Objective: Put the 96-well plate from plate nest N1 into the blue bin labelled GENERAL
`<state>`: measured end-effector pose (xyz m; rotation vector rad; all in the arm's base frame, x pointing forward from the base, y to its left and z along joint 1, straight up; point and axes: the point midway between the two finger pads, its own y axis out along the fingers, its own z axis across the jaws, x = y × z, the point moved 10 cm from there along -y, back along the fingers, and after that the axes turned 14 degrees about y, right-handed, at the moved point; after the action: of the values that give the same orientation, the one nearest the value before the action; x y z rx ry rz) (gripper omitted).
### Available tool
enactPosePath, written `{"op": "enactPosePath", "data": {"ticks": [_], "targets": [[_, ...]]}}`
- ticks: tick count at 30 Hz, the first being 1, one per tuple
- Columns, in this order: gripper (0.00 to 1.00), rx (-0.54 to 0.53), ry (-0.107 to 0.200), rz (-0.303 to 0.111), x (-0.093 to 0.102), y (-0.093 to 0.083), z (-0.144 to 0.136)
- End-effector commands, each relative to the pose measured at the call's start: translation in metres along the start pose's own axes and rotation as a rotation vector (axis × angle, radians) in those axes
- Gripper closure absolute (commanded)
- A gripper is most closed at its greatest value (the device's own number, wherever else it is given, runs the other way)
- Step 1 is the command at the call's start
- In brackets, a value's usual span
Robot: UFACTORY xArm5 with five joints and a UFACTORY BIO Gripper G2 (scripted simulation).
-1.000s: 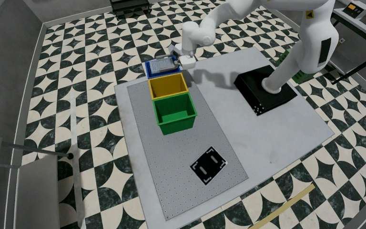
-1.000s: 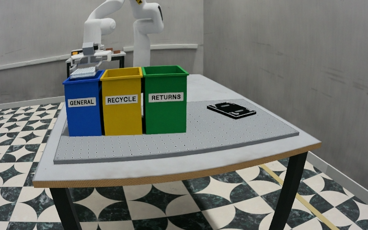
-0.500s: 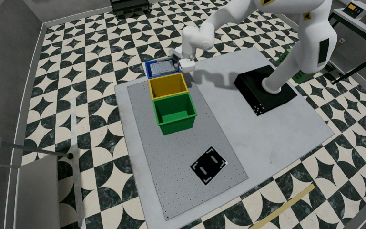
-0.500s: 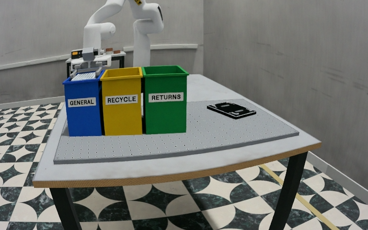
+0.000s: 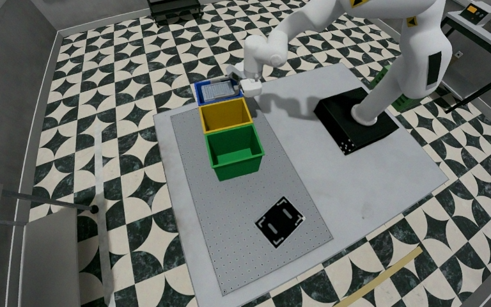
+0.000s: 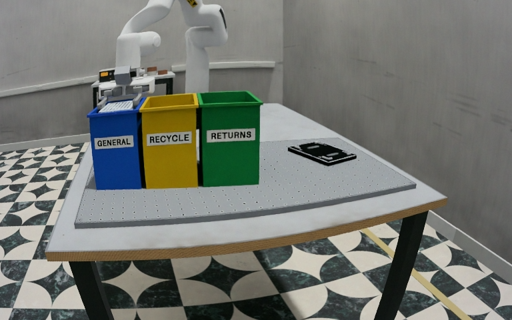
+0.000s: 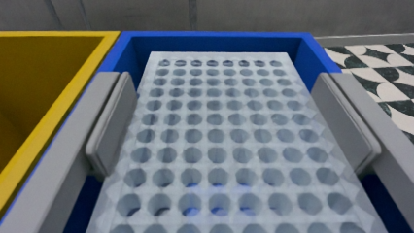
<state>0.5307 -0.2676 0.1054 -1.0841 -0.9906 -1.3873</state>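
Below the pincer (image 5: 224, 89) (image 6: 118, 101) (image 7: 233, 123), the blue bin (image 5: 197, 98) (image 6: 117, 166) (image 7: 214, 35) stood upright, a rectangular, smooth-walled box. Between its two flat, round-cornered grey pads, the pincer gripped the translucent 96-well plate (image 5: 217, 91) (image 6: 117, 107) (image 7: 225, 114), dimpled with round wells, within the bin's mouth.
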Motion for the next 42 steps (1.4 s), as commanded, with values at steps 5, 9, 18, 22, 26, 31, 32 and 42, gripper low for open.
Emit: {"op": "enactPosePath", "data": {"ticks": [5,9,18,22,26,31,32,42], "targets": [[0.82,0.001,-0.002,-0.003,0.0017,0.0009,0.0001],[0.82,0.001,-0.002,-0.003,0.0017,0.0009,0.0001],[0.82,0.001,-0.002,-0.004,0.0018,0.0009,0.0001],[0.82,0.001,-0.002,-0.004,0.0018,0.0009,0.0001],[0.82,0.001,-0.002,-0.004,0.0018,0.0009,0.0001],[0.82,0.001,-0.002,-0.004,0.0018,0.0009,0.0001],[0.82,0.001,-0.002,-0.004,0.0018,0.0009,0.0001],[0.82,0.001,-0.002,-0.003,0.0098,0.0009,0.0021]]}}
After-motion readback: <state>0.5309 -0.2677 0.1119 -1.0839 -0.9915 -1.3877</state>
